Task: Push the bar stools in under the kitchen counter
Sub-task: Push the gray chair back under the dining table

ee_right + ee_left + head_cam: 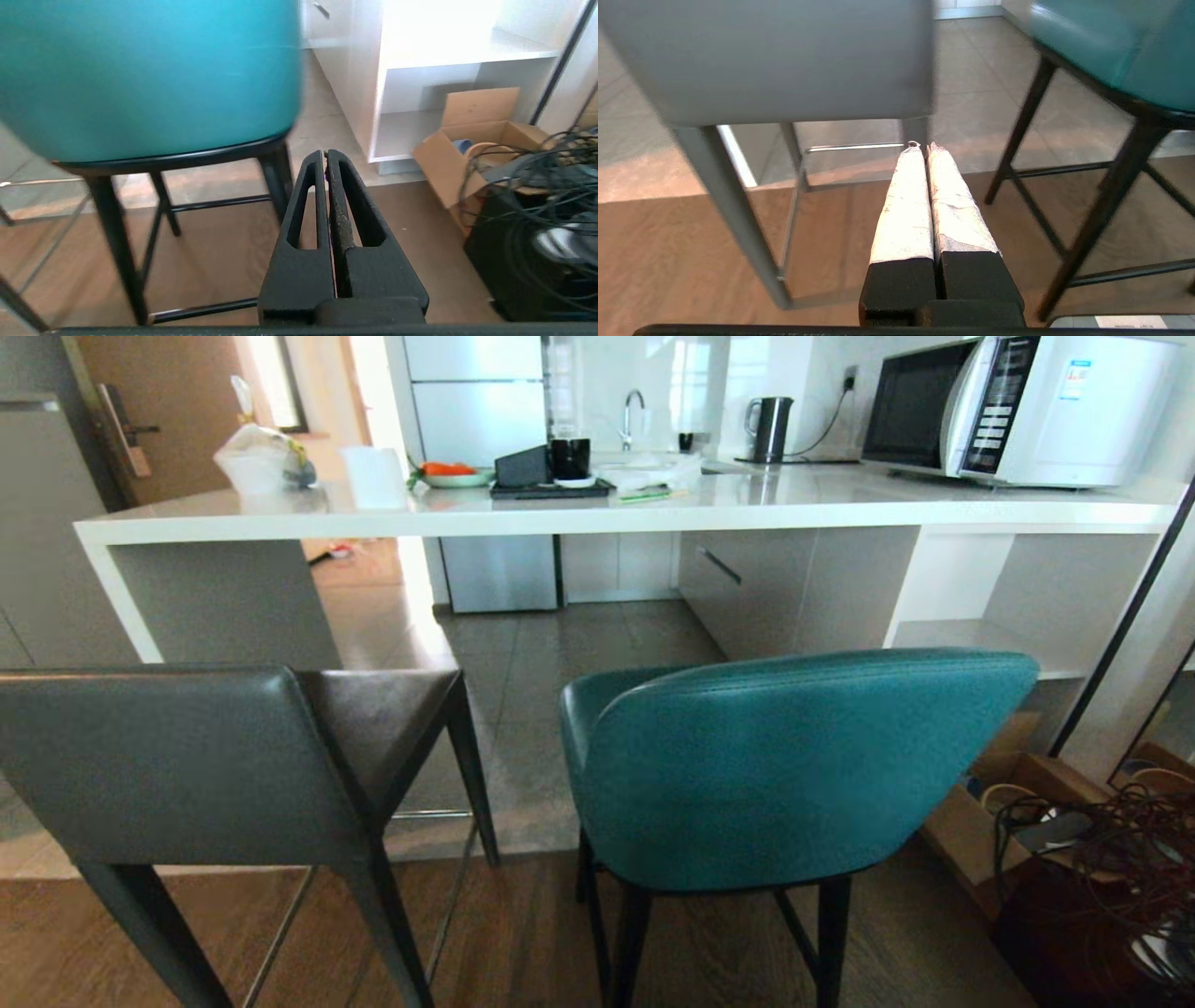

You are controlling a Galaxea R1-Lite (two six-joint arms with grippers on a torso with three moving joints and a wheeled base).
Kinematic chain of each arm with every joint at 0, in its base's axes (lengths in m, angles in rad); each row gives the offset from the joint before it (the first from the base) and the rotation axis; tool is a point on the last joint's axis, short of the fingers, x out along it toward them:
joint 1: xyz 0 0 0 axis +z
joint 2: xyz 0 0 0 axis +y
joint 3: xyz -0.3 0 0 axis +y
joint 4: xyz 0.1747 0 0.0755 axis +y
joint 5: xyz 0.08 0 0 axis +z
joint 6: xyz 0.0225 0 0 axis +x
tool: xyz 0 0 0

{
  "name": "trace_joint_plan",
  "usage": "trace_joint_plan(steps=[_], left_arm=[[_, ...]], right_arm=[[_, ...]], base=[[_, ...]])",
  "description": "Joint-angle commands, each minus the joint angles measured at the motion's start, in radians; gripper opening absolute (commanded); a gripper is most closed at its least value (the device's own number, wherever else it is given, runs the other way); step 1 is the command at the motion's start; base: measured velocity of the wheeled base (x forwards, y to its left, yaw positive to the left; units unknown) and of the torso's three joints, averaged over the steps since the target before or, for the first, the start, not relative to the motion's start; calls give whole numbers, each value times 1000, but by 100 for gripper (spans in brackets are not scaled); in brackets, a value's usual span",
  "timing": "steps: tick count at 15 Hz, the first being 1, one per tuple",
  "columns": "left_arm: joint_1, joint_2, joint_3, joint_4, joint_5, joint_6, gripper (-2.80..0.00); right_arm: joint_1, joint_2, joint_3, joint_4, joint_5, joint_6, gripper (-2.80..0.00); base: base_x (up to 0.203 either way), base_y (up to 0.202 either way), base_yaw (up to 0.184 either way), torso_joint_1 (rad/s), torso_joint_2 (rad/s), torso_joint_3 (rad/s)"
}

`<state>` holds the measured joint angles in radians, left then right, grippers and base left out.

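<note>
1. Two bar stools stood pulled out from the kitchen counter (597, 513), their backs toward the robot and their legs near the line where wood flooring met grey tile.
2. The grey leather-backed stool (177, 761) stood on the robot's left, its dark seat short of the white slab's front edge and a metal footrest (854, 148) running between its legs.
3. The teal padded stool (794, 765) stood to the right on thin black legs, well apart from the grey one and likewise not under the counter.
4. The left gripper (922, 147) hung low behind the grey stool's back, its tape-wrapped fingers (903, 210) pressed together on nothing, touching no part of the stool.
5. The right gripper (325, 154) hung low beside the teal stool's rear leg, its black fingers (306, 210) also closed and empty.
6. On the countertop sat a microwave (1018, 406), an electric kettle (770, 427), a black cup (569, 457), a plate with something orange (453, 474) and a plastic bag (261, 457).
7. To the right, beside the white open shelving (444, 88), an opened cardboard box (472, 140) sat next to a tangle of dark cables (551, 186).
</note>
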<state>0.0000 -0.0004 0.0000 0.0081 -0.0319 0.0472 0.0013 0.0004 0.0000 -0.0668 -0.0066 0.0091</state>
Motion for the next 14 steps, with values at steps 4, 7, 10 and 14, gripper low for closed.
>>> trace_joint_plan(steps=[4, 7, 10, 14], left_arm=[[0, -2, 3, 0, 0, 0, -280], [0, -1, 3, 0, 0, -3, -280], [0, -1, 3, 0, 0, -3, -280], [0, -1, 3, 0, 0, -3, -280]], right_arm=[[0, 0, 23, -1, 0, 2, -280], [0, 0, 23, -1, -1, 2, -280], [0, 0, 23, -1, -1, 6, -280], [0, 0, 23, -1, -1, 6, -280]], base=[[0, 197, -1, 2, 3, 3], [0, 200, 1, 2, 1, 2], [0, 198, -1, 3, 2, 3], [0, 197, -1, 3, 3, 3]])
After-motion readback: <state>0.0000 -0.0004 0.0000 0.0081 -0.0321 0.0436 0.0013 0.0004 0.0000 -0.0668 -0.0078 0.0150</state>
